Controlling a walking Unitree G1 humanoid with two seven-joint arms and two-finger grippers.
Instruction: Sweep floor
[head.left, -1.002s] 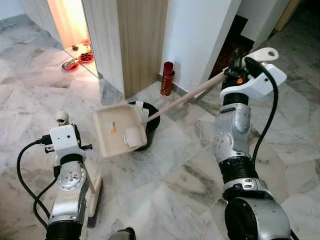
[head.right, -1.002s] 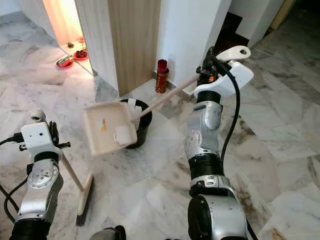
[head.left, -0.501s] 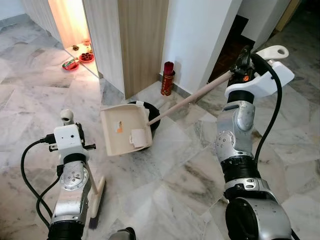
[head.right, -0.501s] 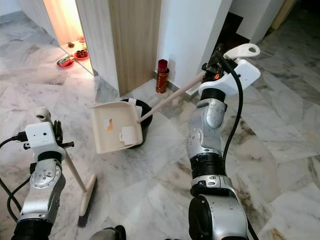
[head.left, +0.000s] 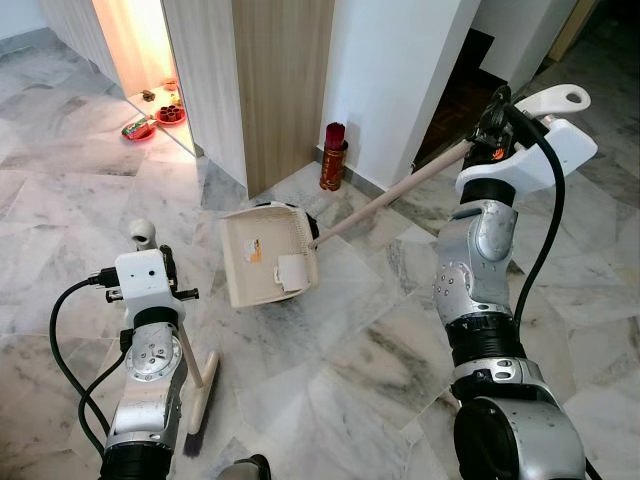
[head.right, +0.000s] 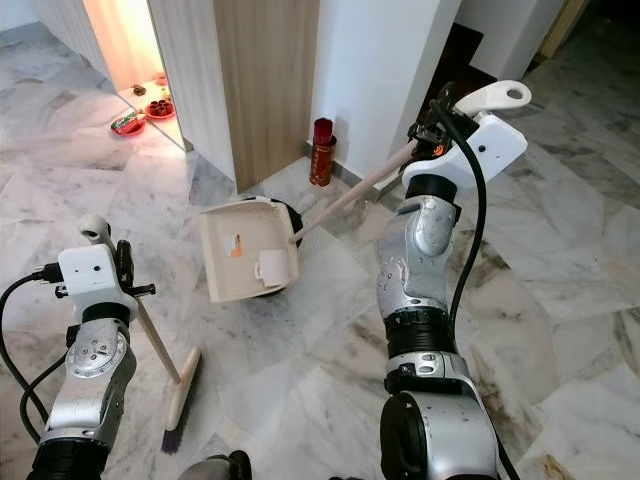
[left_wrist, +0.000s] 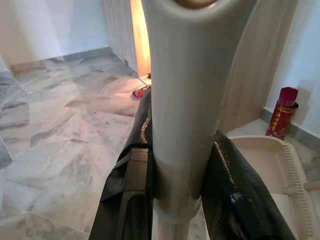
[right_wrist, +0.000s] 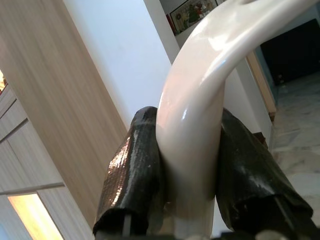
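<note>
A cream dustpan (head.left: 262, 262) hangs tilted on edge over a black bin (head.left: 303, 222), with a white scrap (head.left: 294, 272) lying in it. Its long handle (head.left: 385, 195) runs up to my right gripper (head.left: 488, 128), which is shut on the curved handle end (right_wrist: 192, 105). My left gripper (head.left: 152, 268) is shut on the cream broom handle (left_wrist: 182, 100). The broom's stick slants down to the broom head (head.left: 203, 405), which rests on the marble floor beside my left arm.
A red canister (head.left: 333, 157) stands at the foot of the white wall, beside a wooden panel (head.left: 285, 80). A lit alcove with red bowls (head.left: 150, 112) lies far left. A dark doorway (head.left: 462, 80) opens behind my right arm. Open marble floor (head.left: 340, 370) spreads in front.
The dustpan has swung right and tipped more upright over the bin as my right arm rose and moved right. My left arm and the broom have shifted slightly right.
</note>
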